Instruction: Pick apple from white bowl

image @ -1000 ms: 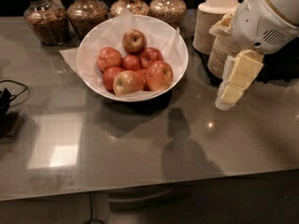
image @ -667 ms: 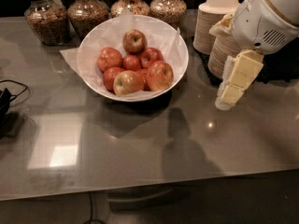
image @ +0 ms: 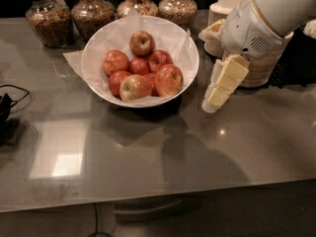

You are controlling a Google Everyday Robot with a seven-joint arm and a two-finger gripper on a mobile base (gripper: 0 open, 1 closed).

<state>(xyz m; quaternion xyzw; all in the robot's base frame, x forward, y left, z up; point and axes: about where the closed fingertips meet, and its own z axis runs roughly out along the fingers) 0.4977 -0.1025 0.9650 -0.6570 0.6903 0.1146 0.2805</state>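
Camera view, one moment. The hand (image: 211,102) hangs just beside the right rim of the white bowl (image: 193,63), outside it and well above the bench (image: 148,172). It holds nothing, and I cannot tell whether it is spread or pressed together.

The apple (image: 168,79) lies at the front right of the bowl, on crinkled white paper (image: 73,59). It touches a yellow-patched apple (image: 135,87) on its left, and smaller red apples (image: 115,62) crowd behind it. Nothing lies over it.

Four glass jars (image: 93,11) stand along the back edge, their tops cut off. A stack of beige bowls (image: 232,1) stands at the right, largely hidden by the white arm (image: 276,19). A black cable (image: 12,90) is cut off at the left edge.
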